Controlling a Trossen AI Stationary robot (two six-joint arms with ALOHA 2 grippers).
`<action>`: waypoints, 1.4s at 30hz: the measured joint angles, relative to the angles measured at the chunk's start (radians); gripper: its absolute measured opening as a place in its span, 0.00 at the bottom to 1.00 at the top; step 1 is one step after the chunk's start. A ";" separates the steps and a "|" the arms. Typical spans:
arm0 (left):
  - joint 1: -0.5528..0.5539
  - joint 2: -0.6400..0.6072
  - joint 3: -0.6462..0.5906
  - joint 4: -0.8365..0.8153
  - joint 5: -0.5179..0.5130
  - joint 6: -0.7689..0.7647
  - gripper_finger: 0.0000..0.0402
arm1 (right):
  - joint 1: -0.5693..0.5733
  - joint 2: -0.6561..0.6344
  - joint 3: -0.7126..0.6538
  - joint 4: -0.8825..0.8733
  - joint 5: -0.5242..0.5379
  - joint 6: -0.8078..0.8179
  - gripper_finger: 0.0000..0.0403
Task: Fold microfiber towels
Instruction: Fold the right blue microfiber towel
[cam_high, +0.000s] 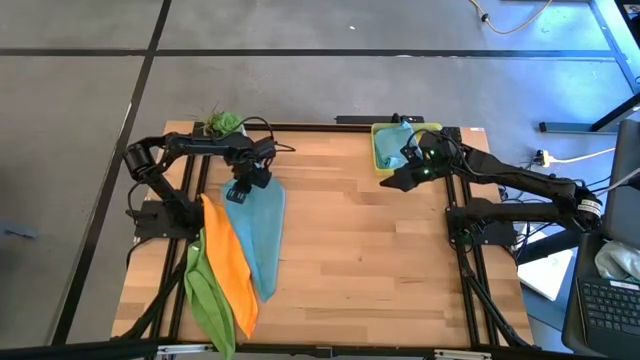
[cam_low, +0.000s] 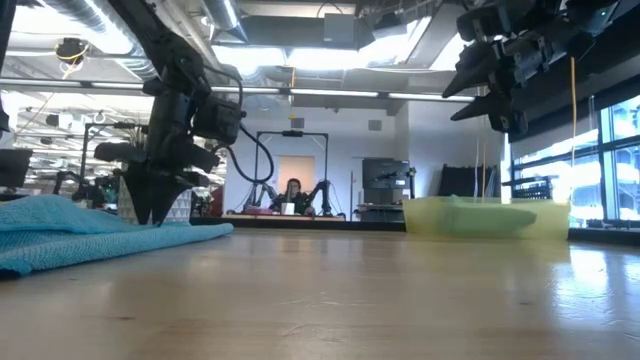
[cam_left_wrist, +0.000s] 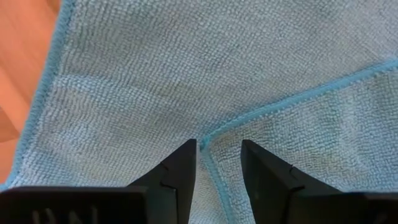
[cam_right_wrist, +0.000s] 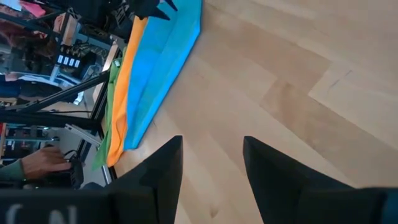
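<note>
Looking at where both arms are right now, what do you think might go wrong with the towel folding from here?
1. The left pincer stands open right over the blue towel's folded hem; lifting away could snag and undo the fold.
2. The orange towel and green towel hang over the table's edge and might slide off.
3. The right pincer, open near the yellow tray, might bump it.

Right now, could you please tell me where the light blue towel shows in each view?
High view: light blue towel at table's left, under the left pincer.
Low view: far left, on the tabletop.
Left wrist view: fills the picture.
Right wrist view: upper left.
Shared landmark: the orange towel beside it, also in the right wrist view.
</note>
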 joint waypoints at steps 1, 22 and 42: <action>0.000 0.000 -0.003 0.002 -0.001 0.010 0.29 | 0.000 0.000 0.000 0.000 0.002 0.001 0.42; -0.035 0.000 -0.015 0.076 0.007 -0.035 0.29 | 0.000 0.000 -0.001 0.001 0.023 0.012 0.42; -0.035 0.000 -0.015 0.016 -0.048 -0.012 0.26 | -0.001 0.000 -0.001 0.000 0.047 0.011 0.42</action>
